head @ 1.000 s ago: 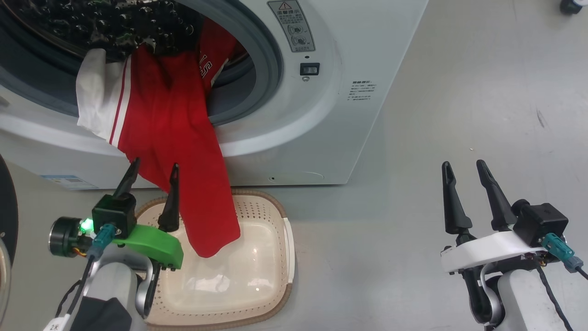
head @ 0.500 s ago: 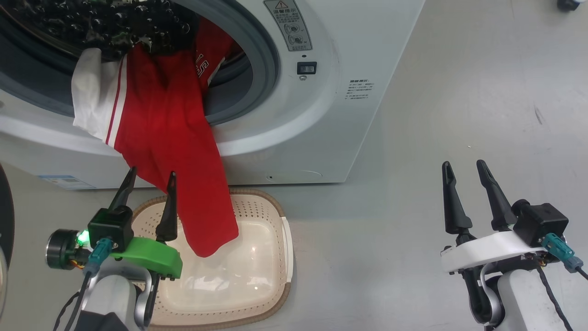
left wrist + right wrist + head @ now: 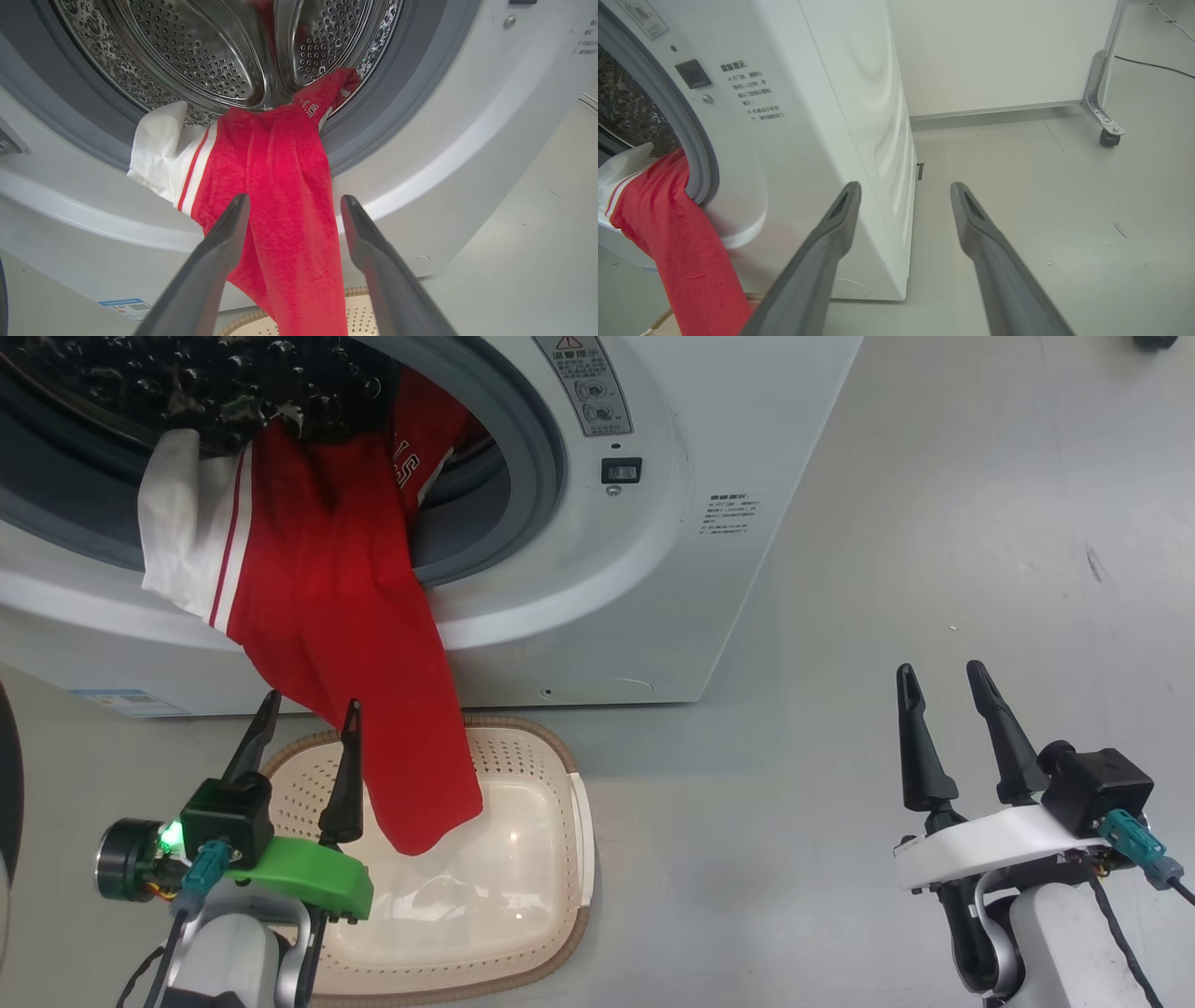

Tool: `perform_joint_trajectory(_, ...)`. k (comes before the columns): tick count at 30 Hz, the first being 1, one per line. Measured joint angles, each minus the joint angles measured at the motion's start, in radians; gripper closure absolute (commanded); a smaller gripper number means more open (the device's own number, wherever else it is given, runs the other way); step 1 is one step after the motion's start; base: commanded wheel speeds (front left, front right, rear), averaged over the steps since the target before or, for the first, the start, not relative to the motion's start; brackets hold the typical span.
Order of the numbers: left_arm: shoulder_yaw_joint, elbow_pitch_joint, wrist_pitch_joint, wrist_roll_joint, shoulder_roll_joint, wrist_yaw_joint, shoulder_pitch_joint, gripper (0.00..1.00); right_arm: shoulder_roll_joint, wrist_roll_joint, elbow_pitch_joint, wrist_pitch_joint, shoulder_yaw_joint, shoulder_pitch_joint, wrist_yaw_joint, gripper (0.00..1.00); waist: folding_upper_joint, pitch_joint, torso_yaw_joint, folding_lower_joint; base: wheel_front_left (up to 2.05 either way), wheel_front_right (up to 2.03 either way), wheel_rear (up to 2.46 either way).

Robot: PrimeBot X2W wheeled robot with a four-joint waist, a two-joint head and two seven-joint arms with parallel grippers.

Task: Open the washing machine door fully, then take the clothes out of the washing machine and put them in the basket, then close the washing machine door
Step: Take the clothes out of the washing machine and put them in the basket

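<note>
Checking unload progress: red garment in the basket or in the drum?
Partly out: red garment drapes over the drum mouth, top inside, lower end hanging over the basket.

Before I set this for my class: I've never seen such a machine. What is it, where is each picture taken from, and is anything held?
It is a wheeled robot with two arms, each ending in a two-fingered tool. One picture looks down from its head: left tool lower left, right tool lower right. The other two come from wrist cameras looking along each tool's fingers. A washing machine stands on the grey floor, a cream basket before it. Red clothes hang from the drum mouth, their end over the basket. Both tools are open; nothing is held.
</note>
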Motion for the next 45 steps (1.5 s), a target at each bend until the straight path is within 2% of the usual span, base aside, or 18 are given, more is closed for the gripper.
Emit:
perform_joint_trajectory(8, 0.036, 0.036, 0.001, -0.010, 0.001, 0.023, 0.033, 0.00, 0.004, 0.000, -0.002, -0.002, 0.023, -0.001, 0.000, 0.00, 0.0000, 0.008, -0.013, 0.0000, 0.00, 0.00, 0.00)
perform_joint_trajectory(16, 0.068, 0.069, 0.063, -0.050, 0.003, 0.033, 0.023, 0.00, 0.006, 0.000, -0.002, -0.003, 0.033, -0.002, 0.000, 0.00, 0.0000, 0.028, -0.047, 0.0000, 0.00, 0.00, 0.00)
perform_joint_trajectory(38, 0.133, 0.200, 0.226, -0.116, 0.037, 0.049, -0.184, 0.00, 0.013, 0.000, 0.004, -0.003, 0.056, -0.029, 0.002, 0.00, 0.0000, 0.084, -0.141, 0.0000, 0.00, 0.00, 0.00)
perform_joint_trajectory(45, 0.144, 0.247, 0.256, -0.114, 0.069, 0.059, -0.237, 0.00, 0.014, 0.000, 0.005, -0.003, 0.058, -0.034, 0.002, 0.00, 0.0000, 0.100, -0.155, 0.0000, 0.00, 0.00, 0.00)
